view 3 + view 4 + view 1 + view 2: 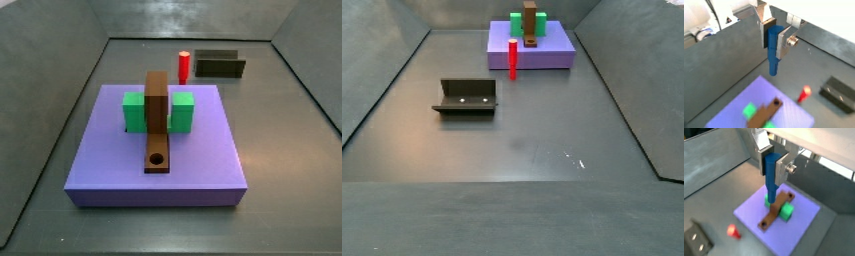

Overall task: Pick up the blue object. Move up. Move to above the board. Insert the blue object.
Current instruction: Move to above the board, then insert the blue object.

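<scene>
While clamped upright between the jaws, the blue object (771, 172) hangs above the board (778, 208).

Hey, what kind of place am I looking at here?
Probably a real robot test cell: bare grey walled floor, a purple slab carrying the board, and the fixture. The gripper, above the slab, holds the blue object.

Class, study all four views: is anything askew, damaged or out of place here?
Nothing stands out. The gripper holds the blue peg upright above the board, which rises between the green blocks on the purple slab. The red peg stands upright on the floor; the fixture sits apart.
</scene>
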Robot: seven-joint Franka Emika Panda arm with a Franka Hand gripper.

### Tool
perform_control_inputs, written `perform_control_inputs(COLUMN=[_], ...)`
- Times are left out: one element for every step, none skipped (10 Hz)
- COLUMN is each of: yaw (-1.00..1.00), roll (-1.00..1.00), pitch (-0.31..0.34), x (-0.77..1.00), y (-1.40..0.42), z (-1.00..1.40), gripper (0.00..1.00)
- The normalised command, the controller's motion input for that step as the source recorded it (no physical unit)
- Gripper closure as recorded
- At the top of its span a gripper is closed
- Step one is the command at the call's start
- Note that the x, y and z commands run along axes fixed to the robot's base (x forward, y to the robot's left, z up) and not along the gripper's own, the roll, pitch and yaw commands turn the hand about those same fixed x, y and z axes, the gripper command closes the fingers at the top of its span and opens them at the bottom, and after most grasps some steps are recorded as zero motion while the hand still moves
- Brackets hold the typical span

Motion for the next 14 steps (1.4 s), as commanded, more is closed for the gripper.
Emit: perform_control_inputs(yaw=[0.00, 0.00, 0.01, 0.00, 0.01, 0.12, 0.04, 0.06, 0.11, 0.12, 0.12, 0.12, 0.11, 0.00], roll=[0.08, 0.05, -0.05, -0.05, -0.07, -0.40, -0.22, -0.11, 0.00, 0.15, 0.17, 0.17, 0.19, 0.23], pitch=[0.127, 0.047, 0.000, 0.000, 0.000, 0.000, 0.059, 0.067, -0.060, -0.106, -0.094, -0.087, -0.090, -0.071], x=[0.43, 0.19, 0.00, 0.00, 0.00, -0.08, 0.00, 0.06, 0.05, 0.12, 0.08, 0.07, 0.05, 0.00], y=[-0.45, -0.22, -0.05, -0.05, -0.07, -0.30, -0.80, -0.96, -1.00, -0.85, -0.84, -0.83, -0.76, -0.51], z=[0.12, 0.07, -0.08, -0.07, -0.07, -0.18, -0.43, -0.57, -0.63, -0.48, -0.43, -0.39, -0.43, -0.62], gripper=[1.00, 1.00, 1.00, 1.00, 1.00, 1.00, 1.00, 1.00, 1.00, 1.00, 1.00, 1.00, 1.00, 1.00])
